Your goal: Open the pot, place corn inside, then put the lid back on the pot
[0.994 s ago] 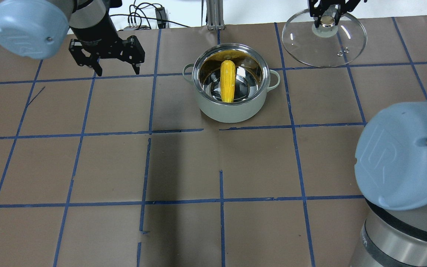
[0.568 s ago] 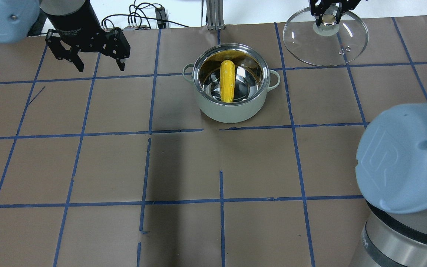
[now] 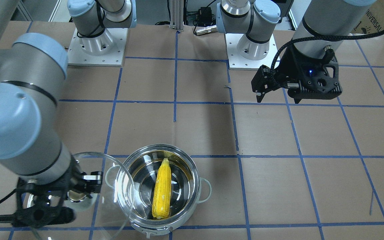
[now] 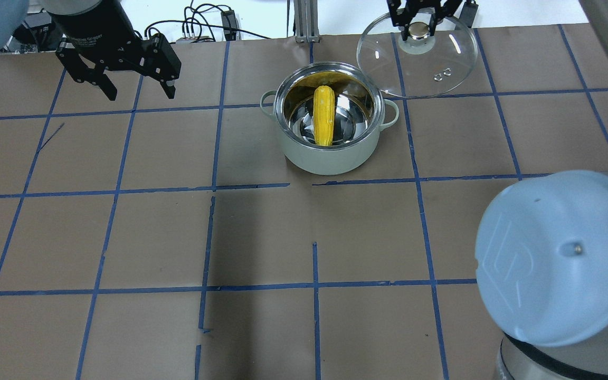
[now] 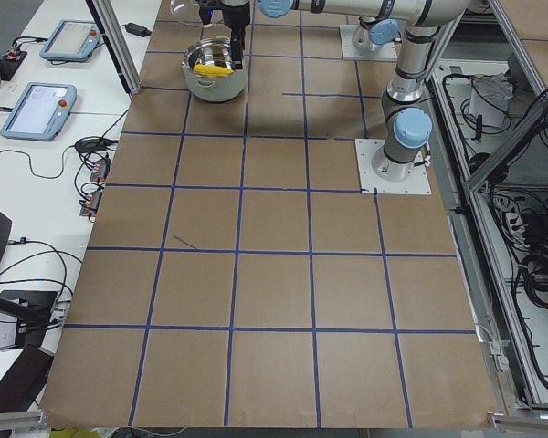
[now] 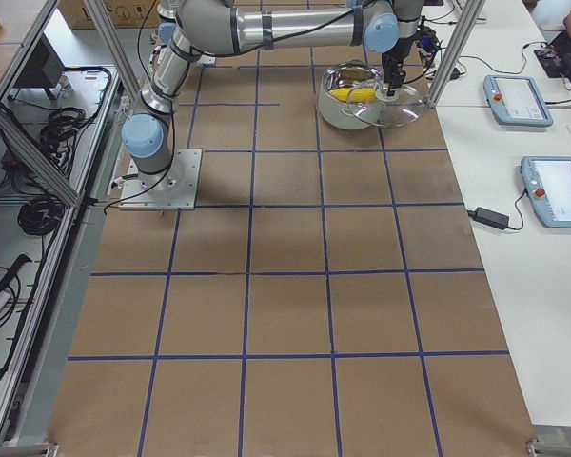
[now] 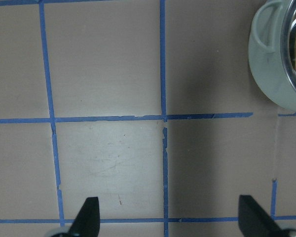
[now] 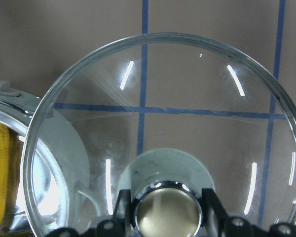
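Lid [image 4: 430, 66] hangs at 2 o'clock of pot [image 4: 330, 158] in the overhead view. It looks tilted, edge overlapping pot's rim, with right jaws pinching its knob. Corn [image 4: 324, 116] lies inside pot. Suggest: carry lid toward 8 o'clock until knob centres over pot, level glass, lower straight, release once seated. Left jaws are spread and empty, well off at 9 o'clock over tabletop [image 4: 262, 237].

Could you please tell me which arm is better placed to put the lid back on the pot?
The right: the right end effector is shut on the lid, held close beside the pot with the corn inside. The left end effector is open, empty and farther away.
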Controlling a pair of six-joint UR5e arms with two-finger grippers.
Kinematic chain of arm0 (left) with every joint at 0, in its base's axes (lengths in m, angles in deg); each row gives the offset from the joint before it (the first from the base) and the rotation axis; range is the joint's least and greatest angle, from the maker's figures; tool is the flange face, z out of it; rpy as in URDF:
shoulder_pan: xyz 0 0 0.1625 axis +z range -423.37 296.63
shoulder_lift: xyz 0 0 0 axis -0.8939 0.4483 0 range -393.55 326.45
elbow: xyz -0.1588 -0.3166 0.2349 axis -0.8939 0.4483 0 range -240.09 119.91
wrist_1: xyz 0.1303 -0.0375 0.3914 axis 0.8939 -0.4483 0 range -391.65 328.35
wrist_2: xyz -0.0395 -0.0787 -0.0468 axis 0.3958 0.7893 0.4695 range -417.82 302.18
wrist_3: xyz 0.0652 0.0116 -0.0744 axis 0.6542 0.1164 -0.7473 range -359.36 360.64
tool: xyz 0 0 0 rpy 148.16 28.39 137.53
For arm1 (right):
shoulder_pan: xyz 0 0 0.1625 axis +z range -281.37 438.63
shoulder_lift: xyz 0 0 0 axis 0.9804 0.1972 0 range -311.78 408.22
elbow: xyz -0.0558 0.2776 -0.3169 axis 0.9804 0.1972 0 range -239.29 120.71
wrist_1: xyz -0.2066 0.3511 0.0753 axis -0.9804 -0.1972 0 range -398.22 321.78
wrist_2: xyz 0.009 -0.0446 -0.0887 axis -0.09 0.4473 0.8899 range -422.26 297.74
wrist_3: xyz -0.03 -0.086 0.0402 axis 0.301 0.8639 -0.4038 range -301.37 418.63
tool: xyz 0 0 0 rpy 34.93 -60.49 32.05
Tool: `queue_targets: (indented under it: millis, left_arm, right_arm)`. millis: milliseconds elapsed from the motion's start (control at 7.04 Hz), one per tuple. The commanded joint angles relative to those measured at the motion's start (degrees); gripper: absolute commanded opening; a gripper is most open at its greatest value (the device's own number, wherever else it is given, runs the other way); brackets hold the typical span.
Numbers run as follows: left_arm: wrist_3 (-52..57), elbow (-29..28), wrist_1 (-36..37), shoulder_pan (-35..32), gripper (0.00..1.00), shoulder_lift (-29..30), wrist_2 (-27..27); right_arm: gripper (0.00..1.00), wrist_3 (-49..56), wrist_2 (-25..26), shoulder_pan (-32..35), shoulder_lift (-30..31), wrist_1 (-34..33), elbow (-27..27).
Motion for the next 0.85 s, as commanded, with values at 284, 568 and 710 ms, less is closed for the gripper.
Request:
queue_targets:
  millis: [284, 568, 710]
  left_arm:
    - [0.3, 1.6, 0.5, 1.5, 1.00, -0.4, 0.2]
    - [0.3, 1.6, 0.5, 1.5, 1.00, -0.2, 0.2]
    - [0.3, 1.7, 0.6, 1.7, 1.00, 0.0, 0.2]
  right_arm:
    - [0.26, -8.7, -2.1, 8.7, -4.2, -6.2, -0.7]
    - [0.25, -8.8, -2.6, 8.7, -4.6, -6.5, -0.8]
    - [0.25, -8.9, -2.6, 8.7, -4.7, -6.5, -0.8]
